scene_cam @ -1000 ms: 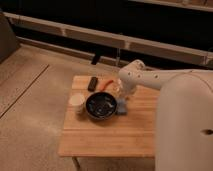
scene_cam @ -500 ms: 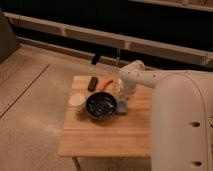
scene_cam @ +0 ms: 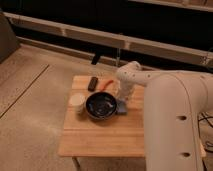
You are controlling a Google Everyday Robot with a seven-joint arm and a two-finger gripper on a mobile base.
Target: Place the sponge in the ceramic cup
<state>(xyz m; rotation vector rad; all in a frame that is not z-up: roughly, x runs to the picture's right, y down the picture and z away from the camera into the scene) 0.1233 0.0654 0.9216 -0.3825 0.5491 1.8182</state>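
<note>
Fingers (scene_cam: 121, 98) standing part open, empty, gripper (scene_cam: 123, 101) hovering over small blue rectangular sponge (scene_cam: 123, 108), cream-white round ceramic cup (scene_cam: 77, 102) sitting apart.

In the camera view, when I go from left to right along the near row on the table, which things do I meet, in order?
ceramic cup → dark bowl → sponge. The gripper hangs directly over the sponge, at the bowl's right edge.

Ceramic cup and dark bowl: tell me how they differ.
The ceramic cup is cream-white and narrow; the dark bowl is black, glossy and far wider. The bowl lies next to the gripper, which hangs over the sponge; the cup stands farther left. Both round, upright.
</note>
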